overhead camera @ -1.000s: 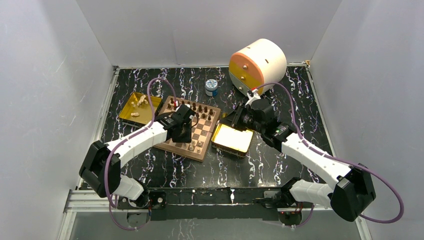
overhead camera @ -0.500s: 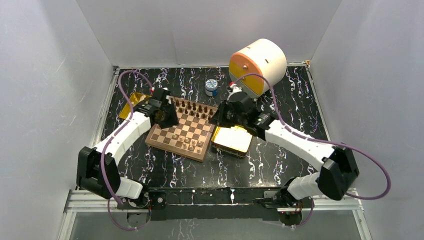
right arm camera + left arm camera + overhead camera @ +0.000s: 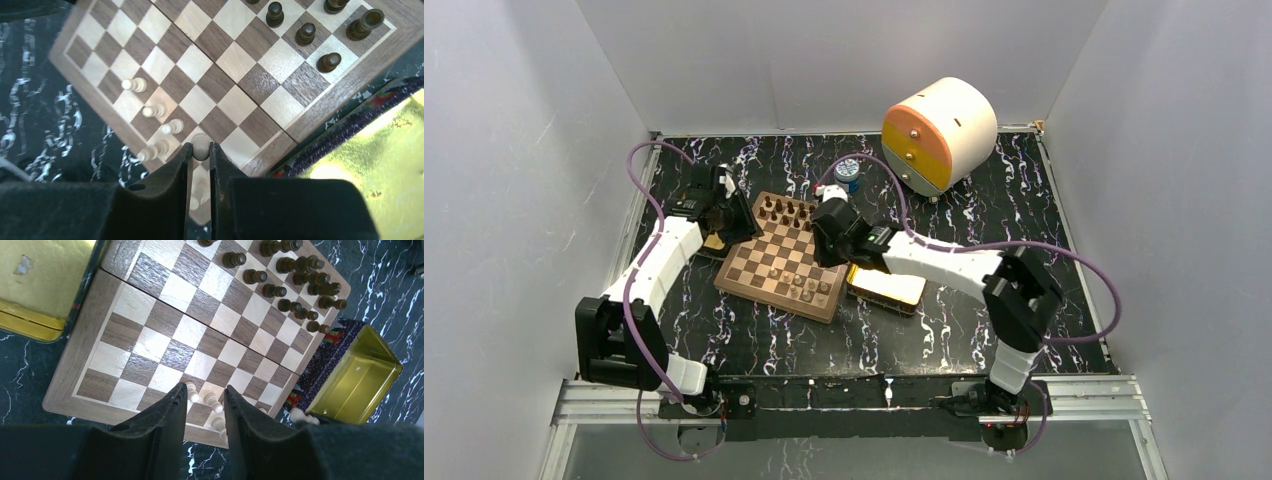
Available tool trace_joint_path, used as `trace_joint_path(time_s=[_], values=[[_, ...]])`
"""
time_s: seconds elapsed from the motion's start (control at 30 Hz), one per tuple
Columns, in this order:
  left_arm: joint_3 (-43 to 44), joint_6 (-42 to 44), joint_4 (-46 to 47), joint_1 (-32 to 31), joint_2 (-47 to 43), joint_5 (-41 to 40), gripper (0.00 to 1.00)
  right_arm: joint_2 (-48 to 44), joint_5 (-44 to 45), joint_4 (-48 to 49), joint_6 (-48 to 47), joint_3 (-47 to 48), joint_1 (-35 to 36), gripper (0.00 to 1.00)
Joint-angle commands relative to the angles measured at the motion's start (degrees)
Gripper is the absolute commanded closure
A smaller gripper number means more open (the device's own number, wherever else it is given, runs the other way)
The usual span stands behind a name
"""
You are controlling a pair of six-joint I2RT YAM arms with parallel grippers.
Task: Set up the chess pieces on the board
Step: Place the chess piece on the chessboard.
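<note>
Right gripper (image 3: 829, 245) hangs over the right edge of the board (image 3: 769, 265) and left gripper (image 3: 729, 225) over its left edge, one arm per side.

Left wrist: the fingers stand apart, empty; two gold trays (image 3: 360, 375) flank the board.

Right wrist: the jaws pinch one pale chessman (image 3: 201, 143) upright, apparently for placing beside several pale pieces (image 3: 154, 110); five dark pieces (image 3: 305, 33) line the opposite edge.

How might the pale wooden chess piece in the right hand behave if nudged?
Likely light: the pale wooden chess piece looks tiny. Its rounded head could slip from the right hand; slender, it may tip.
</note>
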Motion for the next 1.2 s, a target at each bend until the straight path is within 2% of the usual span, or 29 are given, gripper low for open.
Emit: trace_joint_path(time_s=[0.0,0.23,0.53,0.7,0.83,0.97,1.17], values=[[-1.3,2.8,-0.2,0.2,0.1,4.6,0.70,4.8,5.3,3.3,-4.0,4.5,1.1,0.77],[-4.1,5.8,-0.5,0.2,-1.6,4.8,0.70,8.6,8.5,7.5,-7.1,3.8,1.7,0.72],[-4.8,7.2,-2.4,0.2,-4.2,3.1,0.70,11.4,8.6,6.4,-7.0,5.5,1.7,0.69],[-2.9,8.5,-3.0,-0.5,-3.6,3.1,0.71,9.3,8.1,5.4,-6.3,6.1,1.7,0.69],[0.9,9.1,-4.4,-4.1,-1.3,-0.7,0.71,5.8,7.7,3.5,-5.4,5.9,1.8,0.65],[3.8,8.4,-4.6,-8.7,0.8,-2.9,0.71,1.2,7.3,-0.1,-3.1,4.6,1.7,0.55],[7.6,7.0,-4.0,-15.8,5.1,-6.6,0.67,-7.9,5.8,-1.6,0.5,-2.1,1.7,0.45]])
